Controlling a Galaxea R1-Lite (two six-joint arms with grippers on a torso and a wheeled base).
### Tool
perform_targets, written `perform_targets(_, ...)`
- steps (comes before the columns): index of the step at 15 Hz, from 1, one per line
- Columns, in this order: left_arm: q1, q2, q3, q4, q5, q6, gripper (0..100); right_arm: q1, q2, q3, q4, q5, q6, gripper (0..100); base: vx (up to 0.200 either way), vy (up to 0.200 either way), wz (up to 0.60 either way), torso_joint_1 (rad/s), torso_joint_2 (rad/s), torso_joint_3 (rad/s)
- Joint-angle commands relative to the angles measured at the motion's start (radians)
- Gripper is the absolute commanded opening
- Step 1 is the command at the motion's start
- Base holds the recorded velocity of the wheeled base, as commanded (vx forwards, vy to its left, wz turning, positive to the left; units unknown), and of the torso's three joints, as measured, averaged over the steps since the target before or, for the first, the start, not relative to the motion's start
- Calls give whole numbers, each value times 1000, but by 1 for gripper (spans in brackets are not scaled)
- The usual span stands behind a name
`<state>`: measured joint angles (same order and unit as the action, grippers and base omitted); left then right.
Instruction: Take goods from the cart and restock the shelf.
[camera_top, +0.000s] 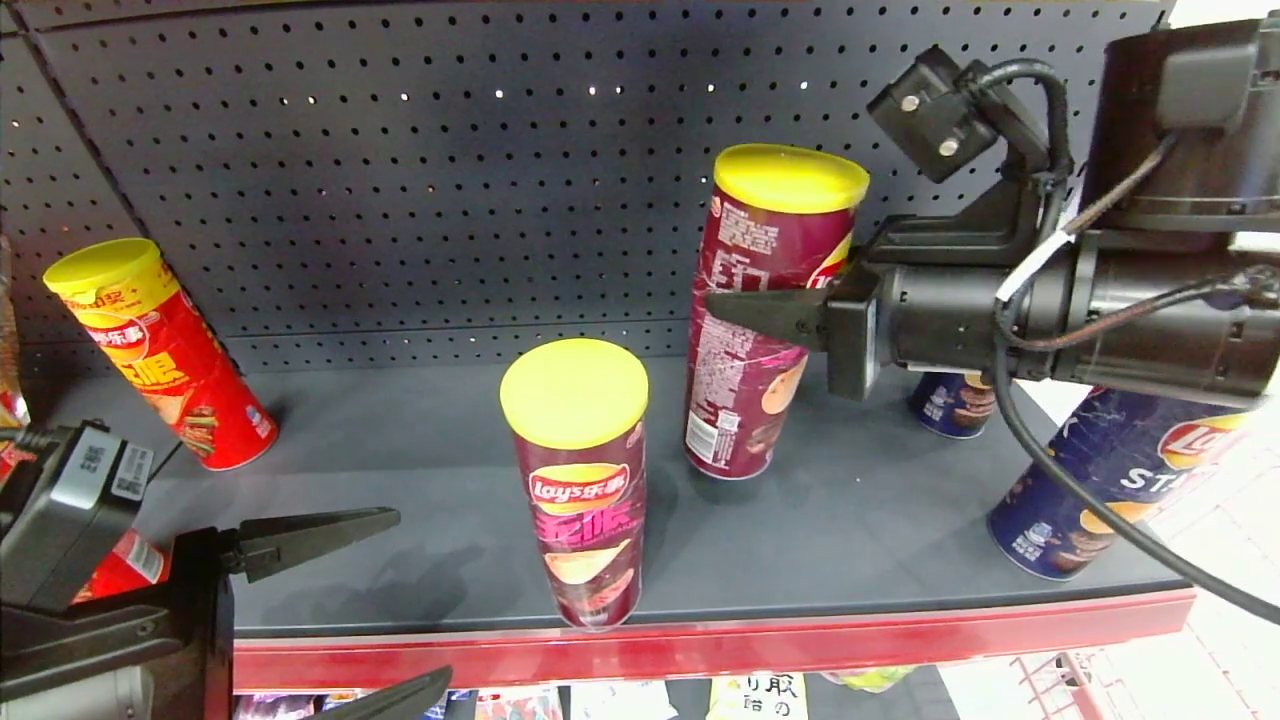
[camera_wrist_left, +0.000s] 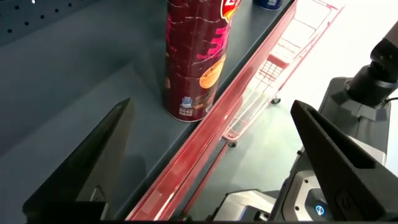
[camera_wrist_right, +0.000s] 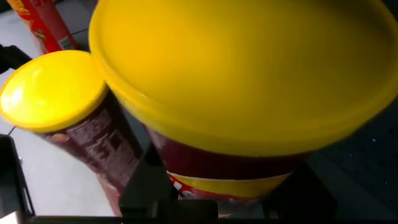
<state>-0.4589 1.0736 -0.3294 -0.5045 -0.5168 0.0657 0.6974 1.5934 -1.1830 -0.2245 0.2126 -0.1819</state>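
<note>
My right gripper (camera_top: 775, 300) is shut on a tall maroon chip can with a yellow lid (camera_top: 765, 300), held slightly tilted at the back middle of the grey shelf (camera_top: 860, 520). In the right wrist view its lid (camera_wrist_right: 249, 68) looms large, with dark fingers (camera_wrist_right: 146, 183) on either side of the can body. A second maroon can (camera_top: 582, 480) stands upright at the shelf's front edge and is also seen as the maroon can (camera_wrist_left: 196, 56). My left gripper (camera_top: 424, 594) hangs open and empty at the lower left, in front of the shelf lip; its own view shows the left gripper (camera_wrist_left: 211, 106) straddling that lip.
A red can (camera_top: 160, 350) stands upright at the shelf's left. Blue cans stand at the right, one in front (camera_top: 1120, 480) and one behind (camera_top: 950, 402). A red shelf lip (camera_top: 700, 640) runs along the front. A wire cart (camera_wrist_left: 273, 74) stands below right. The pegboard (camera_top: 450, 170) backs the shelf.
</note>
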Motion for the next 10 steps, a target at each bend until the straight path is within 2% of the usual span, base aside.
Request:
perform_targets(1, 0, 3, -4, -2, 0, 0, 100, -1, 66, -47, 1, -1, -11, 0, 0, 0, 0, 0, 0, 0)
perform_targets(8, 2, 2, -8, -2, 4, -1, 100, -1, 195, -144, -1, 7, -44, 0, 0, 0, 0, 0, 0, 0)
perform_targets(10, 2, 2, 1, 0, 14, -11, 100, 1, 250, -190, -32, 7, -45, 0, 0, 0, 0, 0, 0, 0)
